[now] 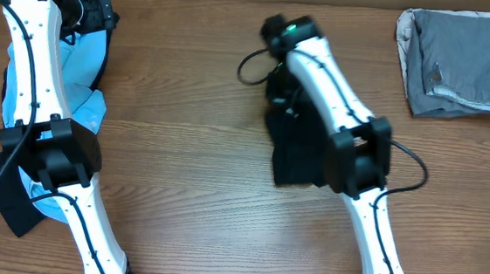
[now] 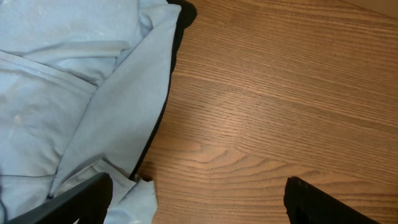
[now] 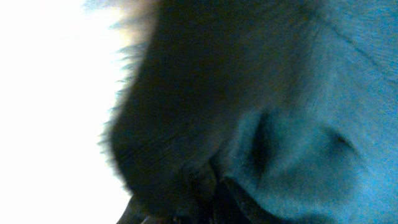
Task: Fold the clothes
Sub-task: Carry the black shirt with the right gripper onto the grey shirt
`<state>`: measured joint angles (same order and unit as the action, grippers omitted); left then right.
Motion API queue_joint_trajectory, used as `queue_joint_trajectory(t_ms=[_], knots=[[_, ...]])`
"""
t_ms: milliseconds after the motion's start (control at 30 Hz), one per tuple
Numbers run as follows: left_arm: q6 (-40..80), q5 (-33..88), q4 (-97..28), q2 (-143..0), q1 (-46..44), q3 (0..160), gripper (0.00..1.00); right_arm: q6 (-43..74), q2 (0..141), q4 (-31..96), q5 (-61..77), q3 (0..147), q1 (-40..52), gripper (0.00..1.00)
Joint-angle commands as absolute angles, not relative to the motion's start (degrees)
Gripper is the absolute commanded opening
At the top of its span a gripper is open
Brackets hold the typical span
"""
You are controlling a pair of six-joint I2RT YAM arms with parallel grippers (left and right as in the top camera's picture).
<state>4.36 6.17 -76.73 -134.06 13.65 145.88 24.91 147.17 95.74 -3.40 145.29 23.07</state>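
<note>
Roughly halfway, I'd guess. Near left: black garment (image 1: 8, 201) under light blue garment (image 1: 89, 59), rumpled soft knit, unfolded. Left gripper (image 2: 199, 205) spread wide, empty, over blue edge and wood-grain table (image 1: 183, 150). Centre: black T-shirt (image 1: 300, 154), part-folded slab; right gripper (image 1: 279, 92) pinched shut on bunched fabric. Far right: grey and off-white stack (image 1: 465, 62), folded flat.

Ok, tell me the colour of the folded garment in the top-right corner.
Grey garment; overhead view shows it best.

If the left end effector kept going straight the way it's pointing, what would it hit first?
Probably bare table: the open left end effector faces wood between its fingers, the light blue garment lying just beside one finger. Depth is unclear.
</note>
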Motion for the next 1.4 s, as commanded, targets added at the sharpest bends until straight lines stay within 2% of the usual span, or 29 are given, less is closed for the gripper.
queue_joint_trajectory(t_ms=[0,433,933,1367], knots=[[4.3,5.8,-76.8,-134.7,13.9,146.3,0.9,20.4,136.9,97.1,-3.5,152.7,19.1,0.04],[4.3,6.0,-76.1,-134.7,13.5,146.3,0.91,20.8,122.5,95.8,-5.4,155.7,2.1,0.04],[5.2,6.0,-75.6,-134.7,13.4,146.3,0.9,24.7,122.0,86.3,-14.1,155.6,-16.9,0.04],[6.9,7.1,-72.6,-134.7,13.2,146.3,0.89,25.1,128.8,79.7,-13.8,154.0,-21.3,0.04]])
